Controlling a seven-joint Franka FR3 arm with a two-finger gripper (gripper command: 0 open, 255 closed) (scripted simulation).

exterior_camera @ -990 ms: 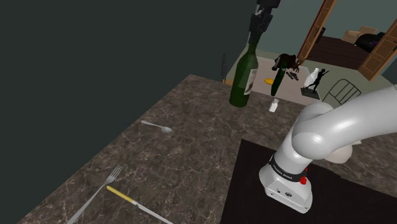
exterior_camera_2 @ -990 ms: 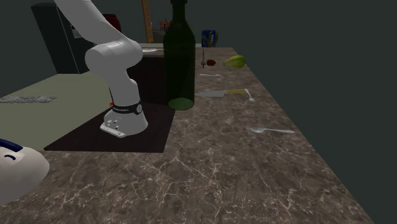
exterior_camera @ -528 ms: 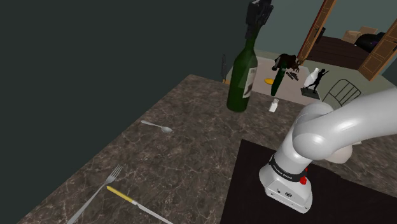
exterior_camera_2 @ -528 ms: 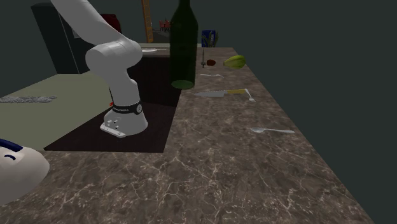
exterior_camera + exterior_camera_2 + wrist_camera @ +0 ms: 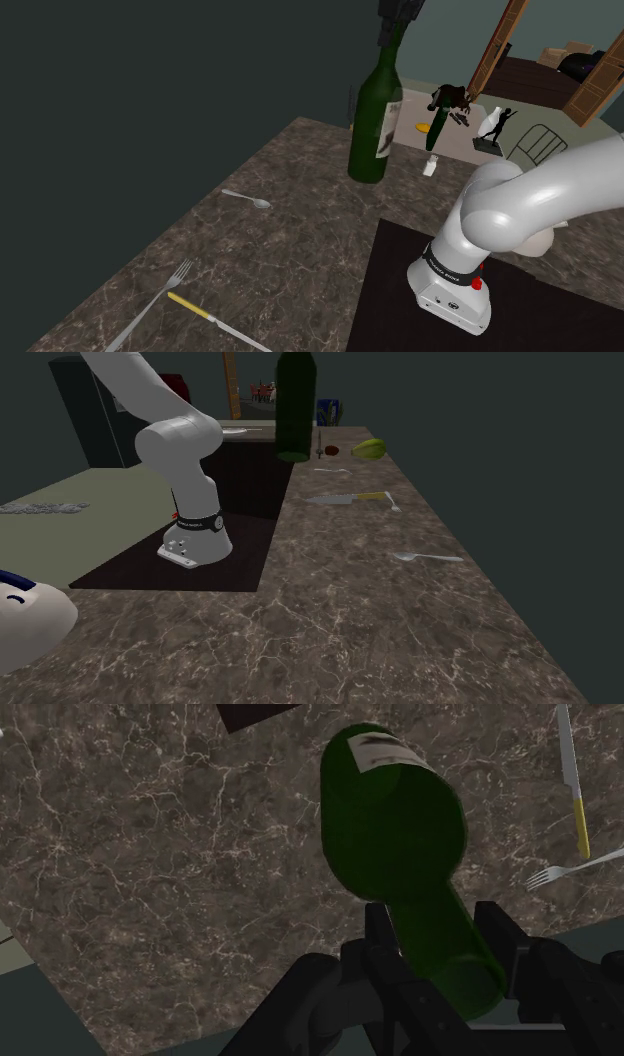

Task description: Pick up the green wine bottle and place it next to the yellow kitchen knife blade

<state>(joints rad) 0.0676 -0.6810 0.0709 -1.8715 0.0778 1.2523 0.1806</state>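
Observation:
The dark green wine bottle [image 5: 373, 120] hangs above the marble counter, tilted a little, with my gripper [image 5: 396, 18] shut on its neck at the shoulder view's top edge. In the wrist view the black fingers [image 5: 498, 940] clasp the neck of the bottle [image 5: 395, 829], whose body points down at the counter. In the second exterior view the bottle [image 5: 296, 407] floats over the far part of the counter. The knife [image 5: 212, 319], with a yellow handle and grey blade, lies near the counter's front corner. It is also seen as the knife [image 5: 347, 499] and the knife [image 5: 574, 779].
A fork [image 5: 158, 298] lies beside the knife and a spoon [image 5: 248, 198] sits mid-counter. The arm's base [image 5: 452, 290] stands on a dark mat [image 5: 560, 320]. A yellow-green fruit [image 5: 369, 448] rests at the counter's far end. A dark wall runs along the counter.
The bottle has risen higher off the counter and drifted toward the shoulder view's left; in the second exterior view it has moved farther away, toward the knife's end.

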